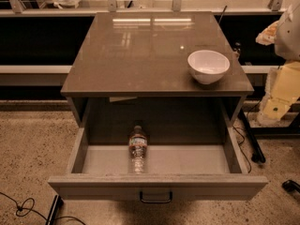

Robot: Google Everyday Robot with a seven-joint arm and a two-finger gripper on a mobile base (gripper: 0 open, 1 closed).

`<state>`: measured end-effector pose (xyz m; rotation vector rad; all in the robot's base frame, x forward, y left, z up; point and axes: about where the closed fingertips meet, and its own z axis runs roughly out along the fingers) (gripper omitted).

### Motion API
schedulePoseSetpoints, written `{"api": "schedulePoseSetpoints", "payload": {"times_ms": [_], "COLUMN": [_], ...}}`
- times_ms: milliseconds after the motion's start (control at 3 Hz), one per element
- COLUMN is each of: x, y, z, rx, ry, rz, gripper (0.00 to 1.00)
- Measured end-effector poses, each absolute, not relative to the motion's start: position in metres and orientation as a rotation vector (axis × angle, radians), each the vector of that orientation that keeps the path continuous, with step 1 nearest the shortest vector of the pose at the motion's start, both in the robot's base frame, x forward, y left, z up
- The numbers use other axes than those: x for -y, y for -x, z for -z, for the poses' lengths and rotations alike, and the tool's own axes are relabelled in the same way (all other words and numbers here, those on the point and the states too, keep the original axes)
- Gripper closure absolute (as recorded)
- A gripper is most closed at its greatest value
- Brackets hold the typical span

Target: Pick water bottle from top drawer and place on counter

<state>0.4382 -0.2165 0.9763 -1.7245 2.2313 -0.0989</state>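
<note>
The water bottle (138, 148) is small and clear with a coloured label band. It lies on its side in the open top drawer (93, 161), left of the middle, with its cap pointing to the back. The drawer is pulled out fully and has a dark handle (156, 197) on its front. The counter (140, 55) is a glossy brown top above the drawer. My gripper (273, 33) is at the right edge of the view, beyond the counter's right side, well above counter height. It is far from the bottle and holds nothing I can see.
A white bowl (208, 66) stands on the counter near its front right corner. The pale body of my arm (283, 86) fills the right edge. Dark cables (23, 205) lie on the speckled floor at the lower left. A dark stand leg (251, 139) is right of the drawer.
</note>
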Motion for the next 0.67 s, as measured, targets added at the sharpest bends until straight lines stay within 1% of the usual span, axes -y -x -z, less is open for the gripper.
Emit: {"api": "schedulePoseSetpoints", "payload": {"times_ms": [333,667], "x": [0.215,0.172], "y": [-0.439,-0.441], "z": [-0.976,-0.939], "rx": [-2.227,-2.06], "ry": [1.726,1.925], "rz": [0.1,0.109], "gripper": [0.0,0.0]}}
